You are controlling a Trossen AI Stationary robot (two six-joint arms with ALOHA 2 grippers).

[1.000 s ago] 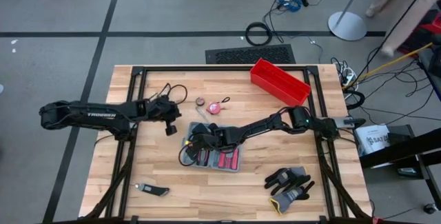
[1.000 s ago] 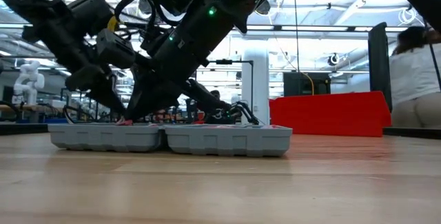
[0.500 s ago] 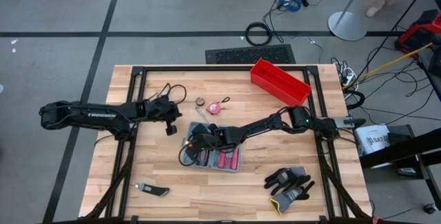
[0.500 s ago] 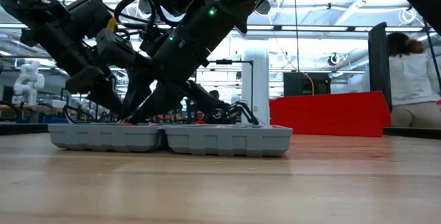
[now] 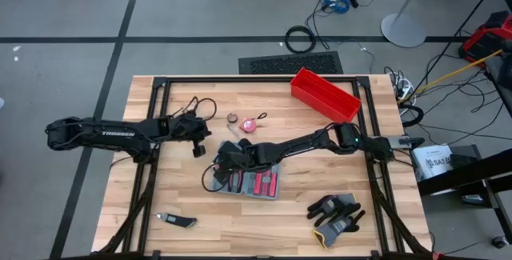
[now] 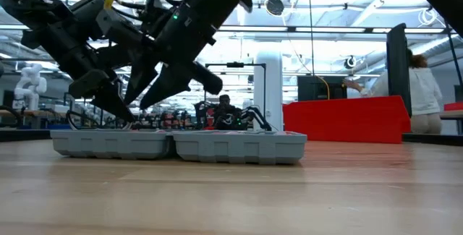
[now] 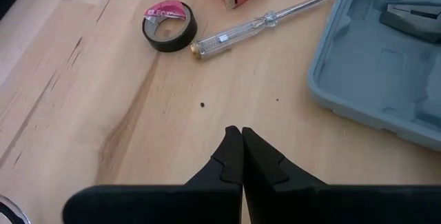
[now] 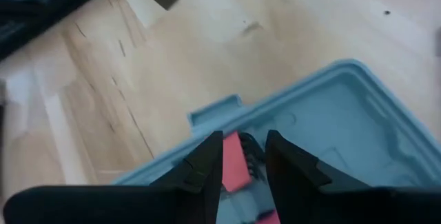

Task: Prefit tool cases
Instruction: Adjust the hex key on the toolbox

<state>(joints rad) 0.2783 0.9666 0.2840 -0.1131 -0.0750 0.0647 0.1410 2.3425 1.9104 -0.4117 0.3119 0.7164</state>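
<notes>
- High view: the tool case (image 5: 250, 182) lies opened flat near the middle of the wooden counter (image 5: 264, 220), its long axis running across the counter from left to right, slightly skewed. Red-handled tools fill its right half. The right pincer (image 5: 225, 159) hangs over the case's left rear corner; the left pincer (image 5: 200, 142) sits just behind and to the left, clear of the case. A red bin (image 5: 324, 94) stands at the far right edge, black gloves (image 5: 336, 214) lie at the near right, and a small dark tool (image 5: 178, 221) lies near the front left. Bare wood is open in front of the case.
- Low view: the case (image 6: 177, 145) shows as two shallow grey trays side by side, flat on the counter, hinge seam between them. The right pincer (image 6: 170, 87) hovers above the left tray with its fingers spread, nothing between them, lifted clear of the rim. A person stands in the room behind the bin.
- Left wrist view: the left pincer (image 7: 240, 148) is pressed together, empty, over bare wood. Only here do a roll of black tape (image 7: 169, 27), a clear-handled screwdriver (image 7: 258, 24) and a corner of the case (image 7: 386, 65) show in detail.
- Right wrist view: the spread fingers (image 8: 203, 165) frame a red-handled tool (image 8: 234, 165) lying in the case's moulded slot below.
</notes>
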